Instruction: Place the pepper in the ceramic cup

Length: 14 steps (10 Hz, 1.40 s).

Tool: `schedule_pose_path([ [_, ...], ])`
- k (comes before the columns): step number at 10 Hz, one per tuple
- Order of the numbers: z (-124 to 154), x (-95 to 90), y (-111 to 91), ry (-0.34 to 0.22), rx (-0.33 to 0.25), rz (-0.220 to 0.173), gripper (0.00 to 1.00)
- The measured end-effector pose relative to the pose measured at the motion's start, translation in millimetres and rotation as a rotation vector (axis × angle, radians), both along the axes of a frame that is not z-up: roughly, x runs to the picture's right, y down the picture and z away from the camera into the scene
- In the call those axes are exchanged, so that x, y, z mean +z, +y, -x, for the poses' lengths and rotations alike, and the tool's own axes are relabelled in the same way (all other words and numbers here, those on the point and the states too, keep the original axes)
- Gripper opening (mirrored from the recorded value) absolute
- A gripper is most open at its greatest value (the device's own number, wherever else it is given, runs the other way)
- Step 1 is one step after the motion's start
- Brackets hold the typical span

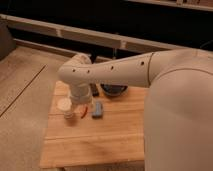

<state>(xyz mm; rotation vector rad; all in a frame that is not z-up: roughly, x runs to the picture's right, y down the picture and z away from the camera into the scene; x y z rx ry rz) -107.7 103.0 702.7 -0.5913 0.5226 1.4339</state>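
The ceramic cup (64, 105) is small and cream-white and stands near the left edge of the wooden table (100, 140). The pepper (85, 111) shows as a thin red sliver just right of the cup, directly under my gripper. My gripper (80, 106) hangs down from the white wrist, between the cup and the blue oblong block (97, 110). It is well above the table, over the pepper. The gripper's fingers hide part of the pepper. I cannot tell whether the pepper is held or lies on the table.
A dark blue bowl (114, 90) stands at the table's back edge, behind the block, with a small dark object (94, 90) to its left. My large white arm (170, 95) covers the table's right side. Speckled floor lies to the left; a dark wall with a rail runs behind.
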Motion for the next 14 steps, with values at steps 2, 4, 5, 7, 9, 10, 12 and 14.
schedule_pose_path([
  [2,0.0,0.0,0.0,0.000,0.000,0.000,0.65],
  [4,-0.1,0.5,-3.3,-0.004,-0.008,-0.017,0.65],
  [5,6.1,1.2,-17.6,-0.053,-0.037,-0.083,0.65],
  [7,21.4,-2.1,-46.3,-0.176,-0.098,-0.212,0.65],
  [9,33.2,-11.7,-74.3,-0.301,-0.145,-0.338,0.65],
  [10,37.8,-14.9,-79.6,-0.330,-0.159,-0.364,0.65],
  [12,38.7,-15.3,-78.7,-0.333,-0.169,-0.366,0.65],
  [14,26.0,-6.0,-86.6,-0.275,-0.187,-0.369,0.65],
])
